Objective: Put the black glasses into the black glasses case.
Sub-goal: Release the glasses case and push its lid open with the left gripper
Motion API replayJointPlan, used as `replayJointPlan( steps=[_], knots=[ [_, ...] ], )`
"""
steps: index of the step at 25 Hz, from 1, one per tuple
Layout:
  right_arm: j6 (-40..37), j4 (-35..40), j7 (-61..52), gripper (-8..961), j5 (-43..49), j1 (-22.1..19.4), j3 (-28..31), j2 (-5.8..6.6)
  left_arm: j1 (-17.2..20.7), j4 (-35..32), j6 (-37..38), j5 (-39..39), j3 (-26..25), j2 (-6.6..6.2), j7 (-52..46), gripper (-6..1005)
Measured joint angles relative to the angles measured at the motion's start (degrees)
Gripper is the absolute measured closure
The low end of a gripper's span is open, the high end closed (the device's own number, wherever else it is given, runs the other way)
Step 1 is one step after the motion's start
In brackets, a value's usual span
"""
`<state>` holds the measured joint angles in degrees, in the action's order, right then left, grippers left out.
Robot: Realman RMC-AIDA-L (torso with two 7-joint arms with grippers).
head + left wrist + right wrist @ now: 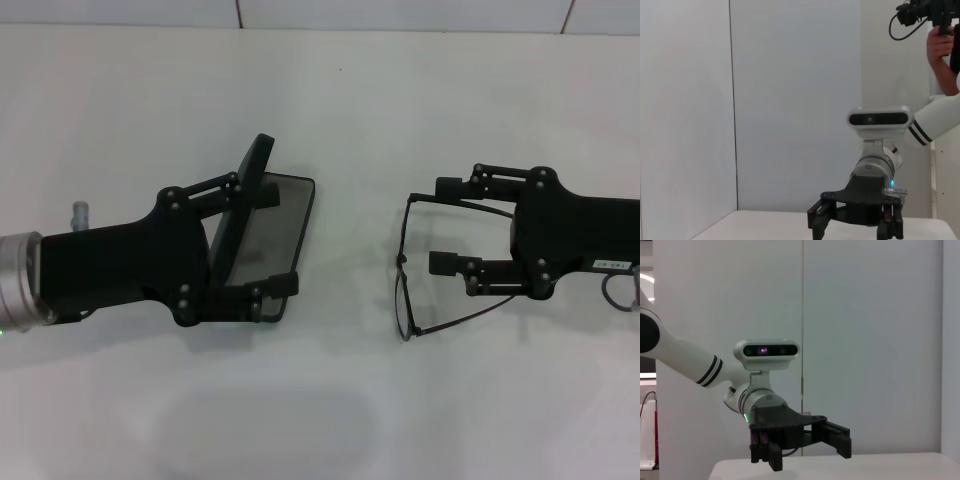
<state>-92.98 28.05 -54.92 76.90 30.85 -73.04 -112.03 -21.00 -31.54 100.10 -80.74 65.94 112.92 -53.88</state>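
On a plain white table (pixel 320 420) seen from the head camera, two black grippers face each other. The left gripper (pixel 272 235) reaches in from the left, fingers spread wide around the near end of the black glasses case (pixel 262 235). The case is a flat, rounded rectangle lying open; its lid stands tilted up, and the greyish tray looks to hold nothing, though the arm hides part of it. Whether the fingers touch the case cannot be told. To the right and well apart lie the black glasses (pixel 408 268), thin wire-like frame, temple arms unfolded. The right gripper (pixel 442 224) sits over them with fingers apart, one on each side of the far temple arm; contact is unclear. The lenses are hard to make out.

In each wrist view only the opposite gripper shows, the right gripper (pixel 855 225) and the left gripper (pixel 805 445).
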Motion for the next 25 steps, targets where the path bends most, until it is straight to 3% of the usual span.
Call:
replayJointPlan(
  steps=[12, 17, 21, 25],
  knots=[
    [0.35, -0.01, 0.50, 221, 0.00, -0.09, 0.00, -0.21, -0.39, 0.23, -0.62, 0.61, -0.99, 0.25, -2.89, 162],
    [0.49, -0.01, 0.51, 221, 0.00, -0.38, 0.45, 0.34, -0.62, -7.08, -8.23, -3.15, -7.13, 1.77, -20.70, 178],
    [0.83, -0.01, 0.50, 221, -0.02, -2.28, 5.31, 0.91, -0.77, -16.04, -14.20, -10.82, -7.41, 1.95, -35.74, 190],
    [0.99, -0.01, 0.50, 221, -0.06, -4.05, 8.48, 0.99, -1.00, -26.83, -17.68, -21.54, -7.42, 2.93, -50.18, 203]
  ],
)
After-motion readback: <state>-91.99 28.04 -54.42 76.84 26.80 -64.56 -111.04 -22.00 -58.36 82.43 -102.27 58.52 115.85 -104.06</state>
